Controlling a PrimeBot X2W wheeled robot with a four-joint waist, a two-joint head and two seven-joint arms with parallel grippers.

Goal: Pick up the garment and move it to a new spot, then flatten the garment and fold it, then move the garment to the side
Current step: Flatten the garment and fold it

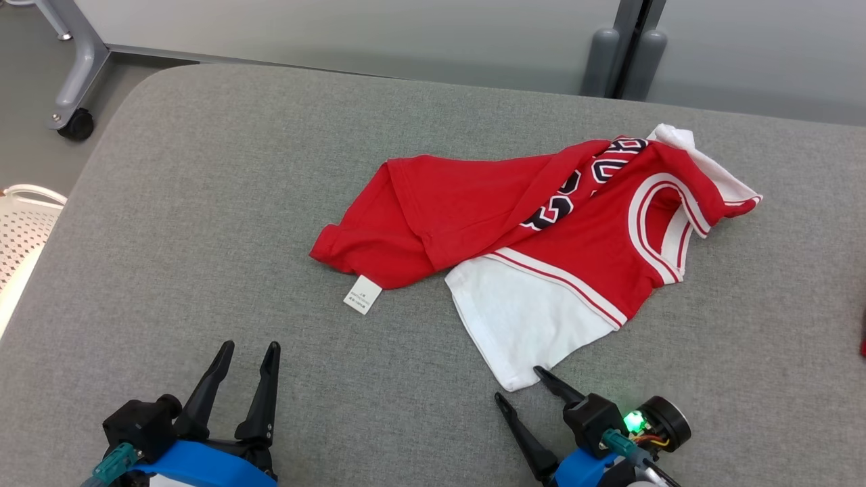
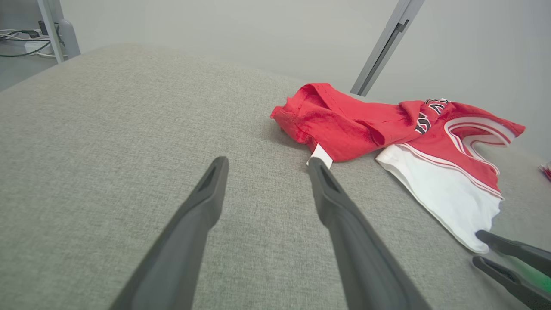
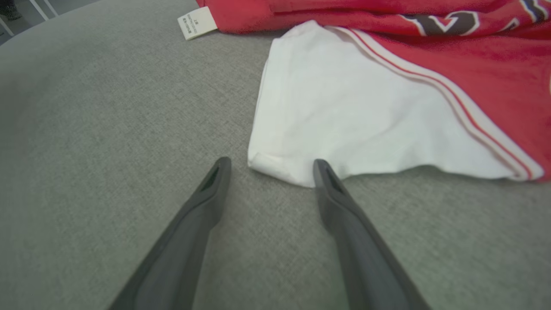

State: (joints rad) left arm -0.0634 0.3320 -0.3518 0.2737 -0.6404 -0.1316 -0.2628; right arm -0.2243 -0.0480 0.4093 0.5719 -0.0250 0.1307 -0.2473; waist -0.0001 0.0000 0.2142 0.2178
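**Right pincer** (image 1: 517, 383): two long dark fingers, spread apart, gripping nothing. It sits low over the surface, with its tips flanking the hem corner of the white short sleeve (image 1: 521, 318) at 12 o'clock. Whether a tip touches the cloth cannot be told. The placement reads as a lead-in to pinching that corner, the nearest free edge.

**Left pincer** (image 1: 249, 348): same build, fingers apart, empty. It stands off the cloth, with the small white printed care label (image 1: 362, 295) at 1 o'clock, near but apart. It is probably waiting idle while the right arm alone works on the sleeve.

**Garment**: red jersey-style knit shirt with white sleeves, striped trim and black numerals (image 1: 541, 223). It lies rumpled and doubled over itself at centre-right of the surface, 12 to 1 o'clock of both pincers, hem end left, neckline right. It rests unlifted, and the flattening is judged under way.

**Surface**: grey woven-fabric tabletop with a rounded corner (image 1: 203, 203). The bare stretch at 11 o'clock of the left pincer lies empty.

**Periphery**: white perforated plastic basket (image 1: 20, 223) at 9 o'clock. Black caster on a grey frame leg (image 1: 76, 125) at 11 o'clock, on the floor beyond.
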